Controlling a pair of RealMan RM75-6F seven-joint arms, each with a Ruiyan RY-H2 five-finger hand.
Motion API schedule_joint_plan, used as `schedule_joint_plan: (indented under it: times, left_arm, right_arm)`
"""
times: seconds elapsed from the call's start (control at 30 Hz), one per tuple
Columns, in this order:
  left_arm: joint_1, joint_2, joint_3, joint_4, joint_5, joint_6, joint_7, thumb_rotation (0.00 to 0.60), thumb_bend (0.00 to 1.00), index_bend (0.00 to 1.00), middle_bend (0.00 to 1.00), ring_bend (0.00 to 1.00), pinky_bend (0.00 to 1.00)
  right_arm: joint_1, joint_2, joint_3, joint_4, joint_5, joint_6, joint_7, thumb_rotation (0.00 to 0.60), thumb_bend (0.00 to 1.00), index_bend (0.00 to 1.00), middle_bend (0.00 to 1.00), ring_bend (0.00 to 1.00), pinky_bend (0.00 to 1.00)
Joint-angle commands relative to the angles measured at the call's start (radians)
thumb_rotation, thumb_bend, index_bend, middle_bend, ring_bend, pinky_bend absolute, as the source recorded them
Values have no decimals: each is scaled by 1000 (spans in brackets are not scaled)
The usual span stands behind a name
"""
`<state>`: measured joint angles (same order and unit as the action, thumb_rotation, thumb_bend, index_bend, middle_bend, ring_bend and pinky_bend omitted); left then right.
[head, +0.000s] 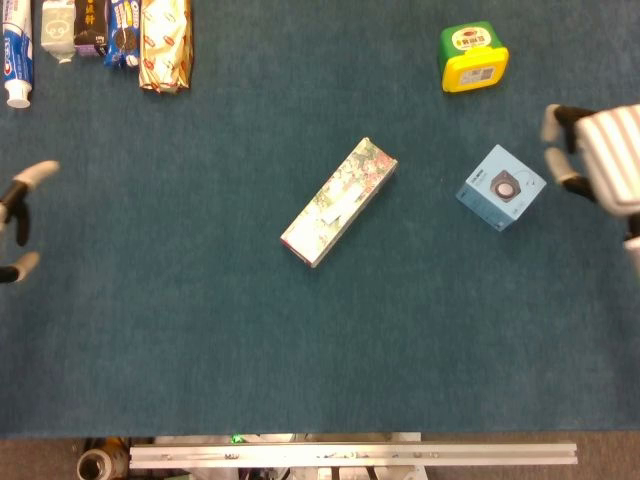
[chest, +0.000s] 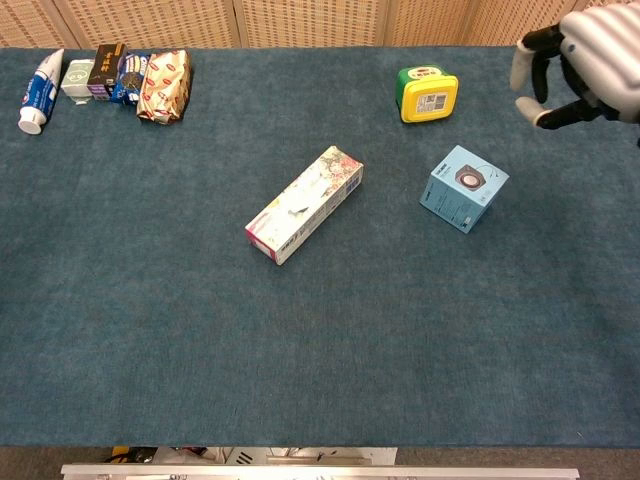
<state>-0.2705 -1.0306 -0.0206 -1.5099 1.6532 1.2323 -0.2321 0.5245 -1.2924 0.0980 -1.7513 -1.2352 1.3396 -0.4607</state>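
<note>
Table (chest: 150, 330) covered in dark blue carpet-like cloth; woven cane panels (chest: 300, 20) behind it. Long floral-print carton (head: 339, 202) lies diagonal mid-table, released by the right hand. Right hand (head: 600, 160) hovers at the right edge, fingers spread, empty, nearest the light blue cube box (head: 501, 187) (yellow-green container (head: 472, 55) beyond). Left hand (head: 15, 220) at left edge, fingers apart, empty. Toothpaste tube and snack packets (head: 95, 40) line the far-left corner.

Setting: my test bench in a lab. Blue felt tabletop (chest: 150, 330), aluminium rail (head: 350, 455) along its near edge, woven panels (chest: 300, 20) behind, packaged groceries (chest: 110, 75) lined up as samples.
</note>
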Motion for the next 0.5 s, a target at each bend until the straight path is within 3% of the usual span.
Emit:
schedule_joint_plan:
  times: [0.03, 0.27, 0.5]
  left_arm:
    - [-68, 10, 3, -4, 48, -54, -34, 600, 276, 118, 767, 852, 835]
    - [-208, 3, 17, 9, 115, -172, -144, 600, 489, 121, 919, 993, 911]
    - [-320, -31, 17, -10, 149, -262, -120, 600, 639, 139, 975, 1000, 937]
  right_arm:
    - [-35, 40, -6, -38, 14, 17, -10, 600, 326, 530, 671, 821, 999]
    - [-57, 66, 17, -48, 40, 23, -15, 600, 329, 527, 715, 879, 1000]
    - [-54, 61, 59, -39, 57, 23, -14, 600, 392, 501, 803, 969, 1000]
